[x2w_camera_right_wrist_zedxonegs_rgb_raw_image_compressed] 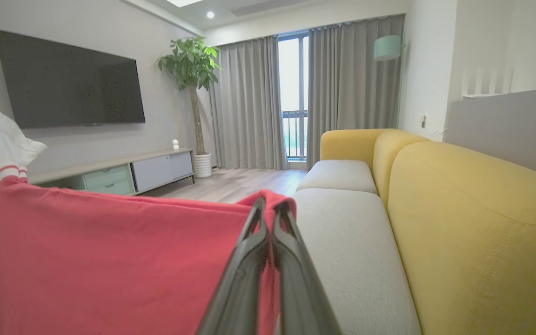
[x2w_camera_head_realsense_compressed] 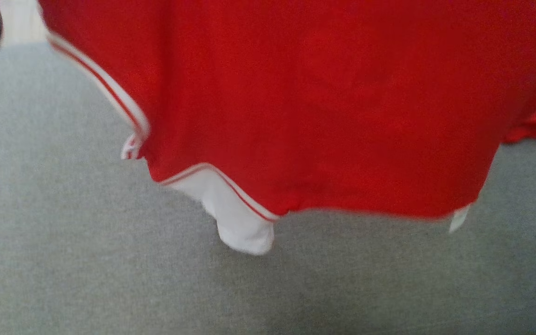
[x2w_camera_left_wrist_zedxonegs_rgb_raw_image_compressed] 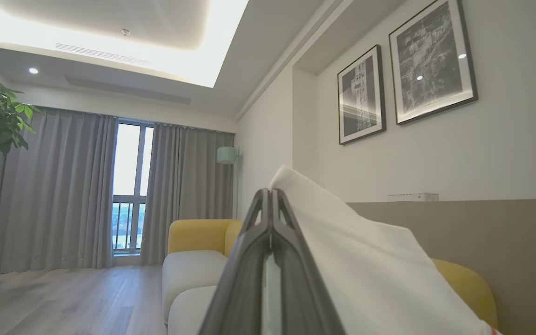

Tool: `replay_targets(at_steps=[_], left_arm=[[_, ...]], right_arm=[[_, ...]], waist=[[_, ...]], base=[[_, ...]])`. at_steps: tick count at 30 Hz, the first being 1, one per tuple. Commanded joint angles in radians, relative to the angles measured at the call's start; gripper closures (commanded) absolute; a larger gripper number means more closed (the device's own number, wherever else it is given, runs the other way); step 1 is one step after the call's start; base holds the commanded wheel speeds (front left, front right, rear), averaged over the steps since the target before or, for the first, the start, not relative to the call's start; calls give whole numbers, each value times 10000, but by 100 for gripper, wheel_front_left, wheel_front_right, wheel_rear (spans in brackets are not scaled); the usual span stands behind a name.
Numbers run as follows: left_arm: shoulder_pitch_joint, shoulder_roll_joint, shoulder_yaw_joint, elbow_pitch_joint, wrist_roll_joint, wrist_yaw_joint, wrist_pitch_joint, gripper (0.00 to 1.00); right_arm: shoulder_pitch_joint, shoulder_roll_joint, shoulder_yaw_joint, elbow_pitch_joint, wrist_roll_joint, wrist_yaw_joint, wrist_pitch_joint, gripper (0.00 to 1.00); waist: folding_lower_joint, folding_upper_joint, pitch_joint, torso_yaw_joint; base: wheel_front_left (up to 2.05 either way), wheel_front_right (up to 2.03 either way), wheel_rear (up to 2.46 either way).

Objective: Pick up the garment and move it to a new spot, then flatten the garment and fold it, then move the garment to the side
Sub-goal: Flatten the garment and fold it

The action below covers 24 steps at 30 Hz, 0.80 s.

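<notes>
1. A living room: the yellow sofa's (x2w_camera_right_wrist_zedxonegs_rgb_raw_image_compressed: 458, 209) grey seat cushion (x2w_camera_head_realsense_compressed: 63, 260) lies below.
2. The red garment (x2w_camera_head_realsense_compressed: 319, 116) hangs spread above that cushion.
3. The left gripper (x2w_camera_left_wrist_zedxonegs_rgb_raw_image_compressed: 270, 195) is clamped tight on its white part, and the right gripper (x2w_camera_right_wrist_zedxonegs_rgb_raw_image_compressed: 271, 207) is pinched closed on a red edge.
4. This looks like the carrying step. The next move calls for lowering both corners evenly so the cloth lands flat.

Red garment (x2w_camera_head_realsense_compressed: 324, 102) with white-and-red striped trim; grey cushion (x2w_camera_head_realsense_compressed: 86, 260); yellow sofa (x2w_camera_right_wrist_zedxonegs_rgb_raw_image_compressed: 477, 223).
</notes>
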Motion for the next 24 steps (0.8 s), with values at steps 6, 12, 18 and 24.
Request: replay_targets(at_steps=[6,12,18,24], left_arm=[[-3302,-529,-71,2856,981,-760,-534,100],[-5518,-1378,-50,4877,1664,-1145,-2098,100],[-6167,-1768,-37,5747,1957,-1751,-2683,100],[-5344,-1898,127,6047,1947,-2242,-2784,100]], right_arm=[[-2824,1067,1052,1603,-1275,67,-479,100],[-4858,1618,1726,3015,-1470,67,-1658,100],[-5605,1453,2492,3668,-1428,67,-2255,100],[-5675,1348,3449,4339,-1151,67,-2833,100]], waist=[[-2,0,2010,240],[-2,0,2893,435],[-2,0,3369,632],[-2,0,3871,818]], base=[[0,0,0],[0,0,0],[0,0,0],[0,0,0]])
